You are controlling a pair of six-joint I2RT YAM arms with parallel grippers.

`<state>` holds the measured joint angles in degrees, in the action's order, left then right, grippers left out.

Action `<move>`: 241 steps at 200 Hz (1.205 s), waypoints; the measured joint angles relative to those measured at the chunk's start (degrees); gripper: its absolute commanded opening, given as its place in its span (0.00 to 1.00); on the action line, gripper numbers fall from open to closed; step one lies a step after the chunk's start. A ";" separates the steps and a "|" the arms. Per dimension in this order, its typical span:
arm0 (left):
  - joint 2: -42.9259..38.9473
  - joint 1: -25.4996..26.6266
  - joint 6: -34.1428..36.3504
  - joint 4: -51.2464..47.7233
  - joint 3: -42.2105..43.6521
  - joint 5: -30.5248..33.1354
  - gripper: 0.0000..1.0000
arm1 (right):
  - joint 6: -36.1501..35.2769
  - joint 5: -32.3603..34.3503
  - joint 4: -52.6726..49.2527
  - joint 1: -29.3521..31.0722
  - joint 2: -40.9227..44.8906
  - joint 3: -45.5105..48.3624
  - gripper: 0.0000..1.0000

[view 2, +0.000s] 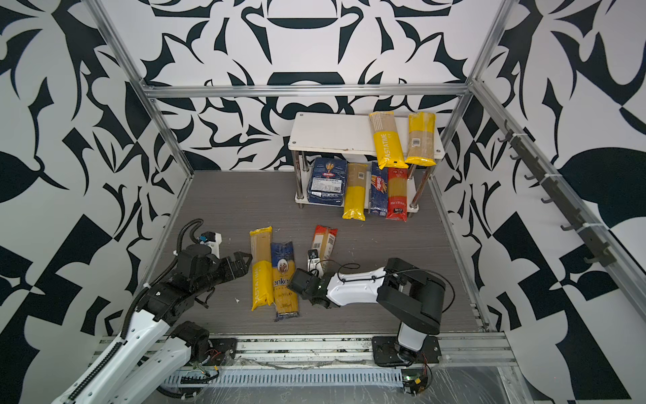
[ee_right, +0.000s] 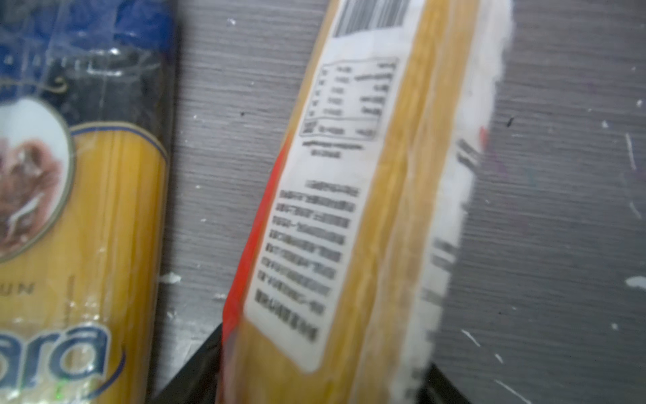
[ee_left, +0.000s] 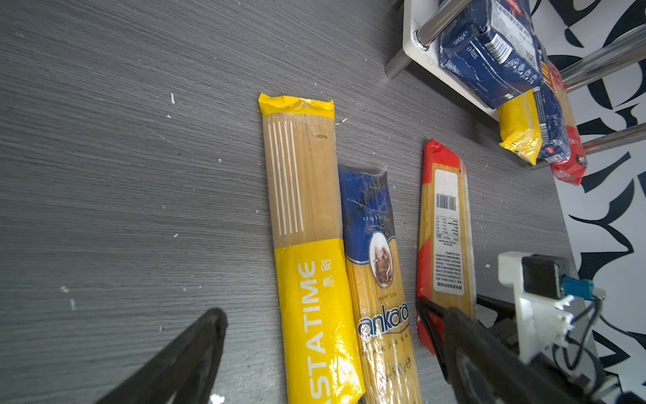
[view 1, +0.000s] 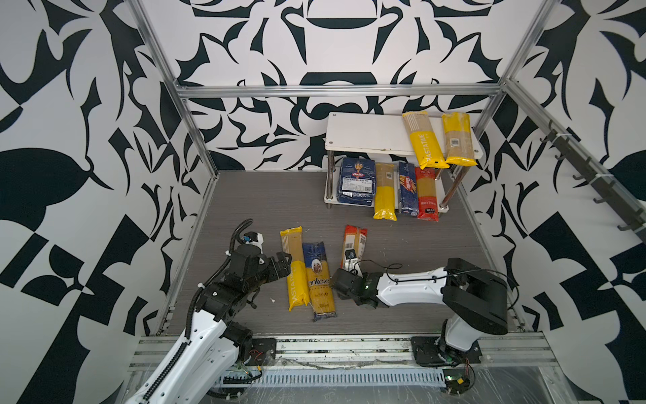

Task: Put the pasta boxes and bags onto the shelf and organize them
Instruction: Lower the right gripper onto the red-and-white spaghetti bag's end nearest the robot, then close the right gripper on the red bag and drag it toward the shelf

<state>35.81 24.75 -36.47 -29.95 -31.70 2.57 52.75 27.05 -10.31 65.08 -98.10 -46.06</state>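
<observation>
Here, a red-ended spaghetti bag [view 1: 354, 239] lies label-up on the grey tabletop [view 1: 262, 203], its near end beneath the right gripper [ee_right: 325, 381]. The right wrist view shows the black fingers [ee_right: 195, 367] close along both edges of that bag. In both top views the wrist hides them, and whether they are clamped tight cannot be told. Near it lies the ankara bag [view 1: 318, 280], touching a yellow PASTATIME bag [view 1: 295, 269], at whose edge the left gripper [view 1: 284, 266] hangs with jaws spread wide, clearest in the left wrist view. At the back right stands the shelf [view 1: 367, 133]. The top views alone show its upper board, carrying a tilted yellow bag [view 1: 421, 140] and a barcode-up yellow bag [view 1: 458, 140]. Below sit the wide Barilla box [view 1: 356, 185], a lower yellow bag [view 1: 384, 192], the narrow Barilla box [view 1: 407, 189] and a red bag [view 1: 426, 196].
</observation>
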 measured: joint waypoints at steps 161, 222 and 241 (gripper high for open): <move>2.82 0.02 0.35 -2.03 -4.26 1.62 0.99 | -2.45 -16.94 3.34 -9.90 19.45 14.16 0.09; 5.62 0.02 0.48 -1.86 -6.88 2.34 0.99 | -4.07 -29.68 0.02 -19.15 31.89 18.91 0.07; 6.71 0.02 0.48 -1.53 -7.37 2.38 0.99 | -4.13 -33.64 -0.59 -21.79 35.45 20.13 0.07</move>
<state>42.52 24.77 -35.99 -31.48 -39.07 4.95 48.62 -6.59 -10.90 43.29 -62.65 -25.93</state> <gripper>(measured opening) 0.992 0.284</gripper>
